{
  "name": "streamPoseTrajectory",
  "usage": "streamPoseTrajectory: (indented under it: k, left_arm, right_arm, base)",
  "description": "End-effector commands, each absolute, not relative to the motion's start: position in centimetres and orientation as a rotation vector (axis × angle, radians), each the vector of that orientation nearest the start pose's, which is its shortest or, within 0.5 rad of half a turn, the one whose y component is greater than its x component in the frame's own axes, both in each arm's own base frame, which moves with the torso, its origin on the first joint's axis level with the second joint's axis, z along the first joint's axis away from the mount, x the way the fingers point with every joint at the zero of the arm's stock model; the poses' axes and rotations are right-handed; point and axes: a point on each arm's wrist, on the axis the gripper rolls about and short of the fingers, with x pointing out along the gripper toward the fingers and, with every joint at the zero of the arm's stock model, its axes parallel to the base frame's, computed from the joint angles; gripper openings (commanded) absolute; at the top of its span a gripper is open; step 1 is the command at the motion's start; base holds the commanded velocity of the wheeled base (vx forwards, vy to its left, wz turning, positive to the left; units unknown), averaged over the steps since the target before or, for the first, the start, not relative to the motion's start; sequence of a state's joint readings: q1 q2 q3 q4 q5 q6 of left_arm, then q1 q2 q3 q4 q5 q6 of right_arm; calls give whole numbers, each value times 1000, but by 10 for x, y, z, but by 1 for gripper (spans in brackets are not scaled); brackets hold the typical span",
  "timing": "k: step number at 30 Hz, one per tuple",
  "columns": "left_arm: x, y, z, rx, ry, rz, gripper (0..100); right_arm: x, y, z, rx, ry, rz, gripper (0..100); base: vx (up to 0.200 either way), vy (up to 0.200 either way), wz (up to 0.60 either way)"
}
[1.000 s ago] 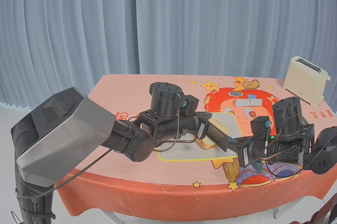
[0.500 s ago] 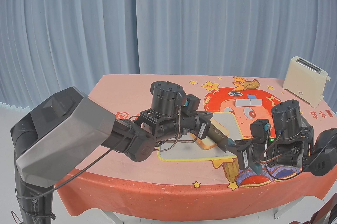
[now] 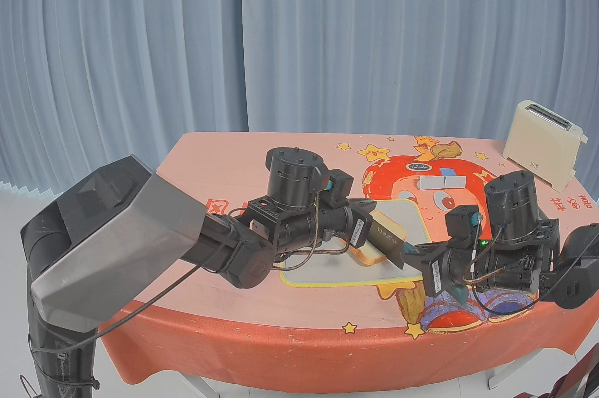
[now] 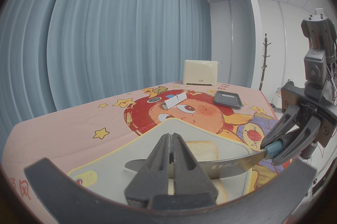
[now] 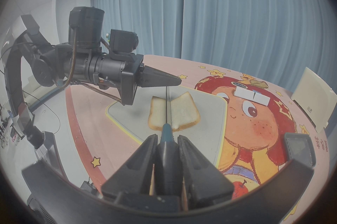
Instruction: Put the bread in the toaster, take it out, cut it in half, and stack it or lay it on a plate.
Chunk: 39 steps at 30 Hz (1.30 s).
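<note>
A slice of bread (image 3: 368, 257) (image 5: 182, 112) lies flat on the pale cutting board (image 3: 324, 271) (image 5: 207, 130). My right gripper (image 3: 417, 259) (image 5: 167, 140) is shut on the teal handle of a knife (image 3: 388, 240) (image 4: 224, 166). The blade stands edge-down across the middle of the slice. My left gripper (image 3: 371, 208) (image 4: 171, 140) (image 5: 175, 80) is shut, its tip at the far edge of the bread by the knife's point. The cream toaster (image 3: 543, 143) (image 4: 200, 73) stands at the table's far right, its slots without bread.
A dark tray-like plate (image 4: 228, 99) (image 5: 298, 144) sits on the tablecloth between the board and the toaster. Two small white cards (image 3: 442, 181) lie on the printed apple face. The table's front edge is close below the board.
The right gripper with the knife dipped slightly down and forward, then came back to about where it was. The left gripper and the bread have stayed put.
</note>
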<state>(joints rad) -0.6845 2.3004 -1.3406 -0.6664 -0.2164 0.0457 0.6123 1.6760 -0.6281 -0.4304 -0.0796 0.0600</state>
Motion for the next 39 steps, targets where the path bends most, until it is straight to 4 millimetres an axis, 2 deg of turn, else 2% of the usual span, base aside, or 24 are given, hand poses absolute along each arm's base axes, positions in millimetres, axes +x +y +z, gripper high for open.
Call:
streamPoseTrajectory:
  k: [1,12,17,23,39]
  left_arm:
    - [354,-295,87,118,296,-899,0]
    - [357,-299,102,105,247,-903,0]
    - [358,-301,108,101,228,-904,0]
    - [359,-300,108,100,225,-901,0]
    - [357,-298,94,110,264,-899,0]
  right_arm:
    - [220,151,126,-148,601,492,0]
    - [219,151,114,-167,646,487,0]
    - [219,150,115,-164,640,486,0]
    - [220,150,119,-156,626,484,0]
    - [226,151,128,-117,596,472,0]
  base:
    - [0,0,0]
    - [0,0,0]
    - [0,0,0]
    - [0,0,0]
    - [0,0,0]
